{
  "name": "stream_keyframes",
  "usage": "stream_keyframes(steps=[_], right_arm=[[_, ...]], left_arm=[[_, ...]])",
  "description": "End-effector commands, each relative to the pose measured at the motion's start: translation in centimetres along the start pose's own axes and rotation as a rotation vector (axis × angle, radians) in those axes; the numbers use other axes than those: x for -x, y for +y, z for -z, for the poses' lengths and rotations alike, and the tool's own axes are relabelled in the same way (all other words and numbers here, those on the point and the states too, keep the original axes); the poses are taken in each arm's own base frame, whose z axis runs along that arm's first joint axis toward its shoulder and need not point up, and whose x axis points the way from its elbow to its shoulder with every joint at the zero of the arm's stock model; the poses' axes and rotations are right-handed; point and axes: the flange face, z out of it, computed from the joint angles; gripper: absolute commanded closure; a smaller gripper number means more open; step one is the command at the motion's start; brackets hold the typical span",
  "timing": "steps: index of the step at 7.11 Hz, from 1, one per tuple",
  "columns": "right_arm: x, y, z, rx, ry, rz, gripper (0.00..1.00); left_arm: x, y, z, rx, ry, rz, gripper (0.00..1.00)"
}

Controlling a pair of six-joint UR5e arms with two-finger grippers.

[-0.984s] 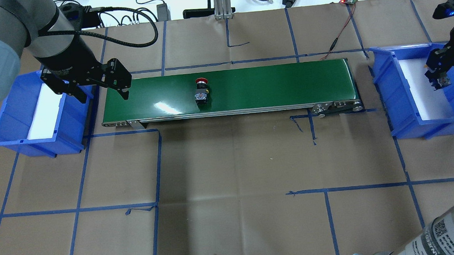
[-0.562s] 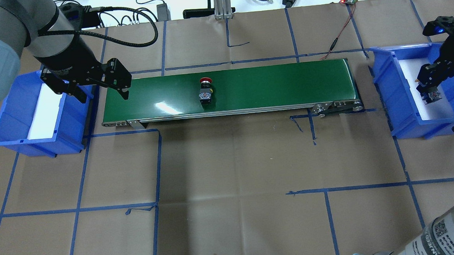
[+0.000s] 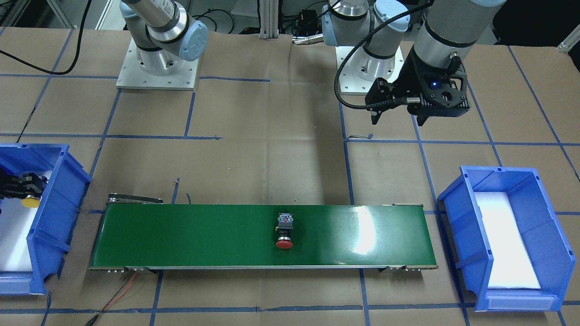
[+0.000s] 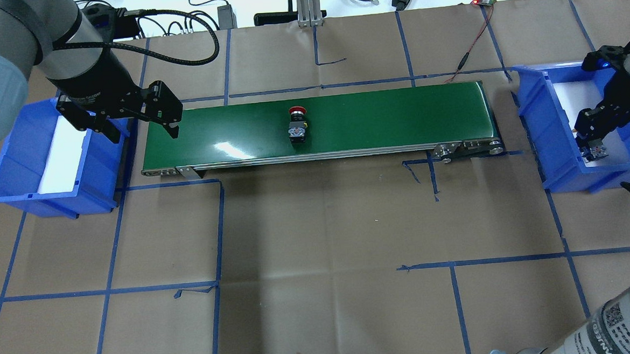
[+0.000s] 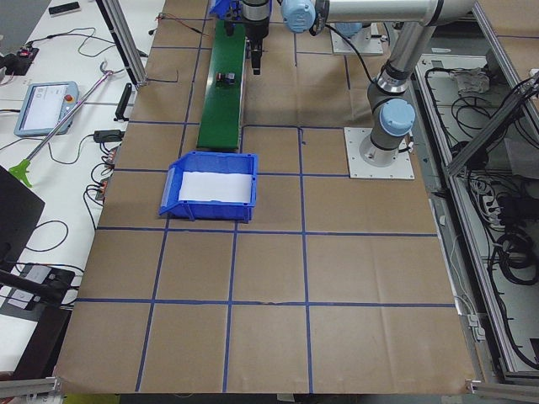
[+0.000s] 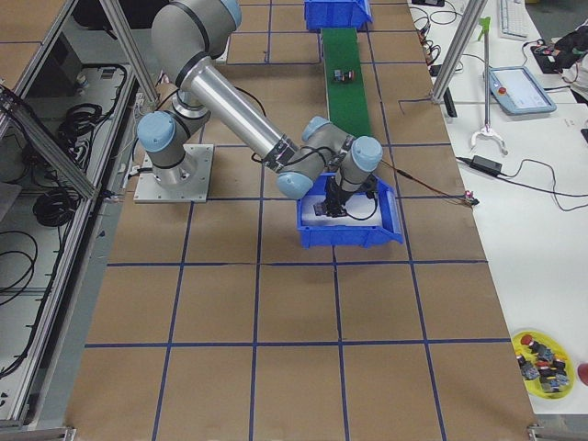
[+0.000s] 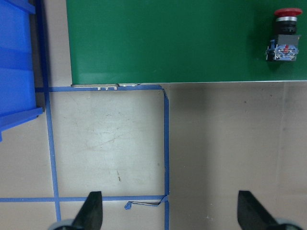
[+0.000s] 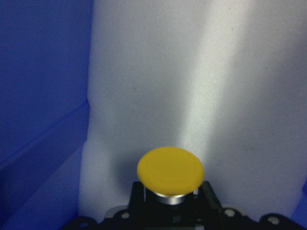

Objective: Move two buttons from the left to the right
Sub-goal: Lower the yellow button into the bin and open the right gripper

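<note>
The red button (image 4: 297, 125) lies on its side on the green conveyor belt (image 4: 387, 119), left of its middle; it also shows in the front view (image 3: 284, 231) and in the left wrist view (image 7: 284, 33). My left gripper (image 4: 144, 133) is open and empty above the brown paper in front of the belt's left part, well apart from the red button. My right gripper (image 4: 591, 140) is shut on the yellow button (image 8: 170, 171) and holds it low inside the right blue bin (image 4: 533, 117), over the white pad. The yellow cap shows in the front view (image 3: 31, 202).
A second blue bin (image 4: 14, 198) with a white pad stands left of the belt, partly under my left arm. Blue tape lines cross the brown paper table. A red-black wire (image 4: 470, 50) runs to the belt's far right end.
The red button has travelled to the right along the belt. My right gripper has moved with the yellow button toward the bin's near left corner. The left gripper has not moved.
</note>
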Motion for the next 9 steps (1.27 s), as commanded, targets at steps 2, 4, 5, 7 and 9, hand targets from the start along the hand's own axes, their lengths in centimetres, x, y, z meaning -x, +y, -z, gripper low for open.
stream_keyframes(steps=[2, 4, 5, 7, 9], right_arm=[[0.1, 0.4, -1.4, 0.015, -0.014, -0.029, 0.04], [0.0, 0.4, -0.5, 0.004, -0.002, -0.040, 0.01], [-0.1, 0.3, 0.8, -0.015, 0.017, -0.055, 0.01], [-0.1, 0.4, 5.4, -0.061, 0.083, -0.075, 0.01], [1.8, -0.9, 11.9, -0.162, 0.154, -0.121, 0.00]], left_arm=[[0.0, 0.0, 0.0, 0.000, 0.000, 0.000, 0.00], [0.0, 0.0, 0.0, 0.000, 0.000, 0.000, 0.00], [0.0, 0.0, 0.0, 0.000, 0.000, 0.000, 0.00], [0.0, 0.0, 0.0, 0.000, 0.000, 0.000, 0.00], [0.0, 0.0, 0.0, -0.002, 0.000, 0.000, 0.00]])
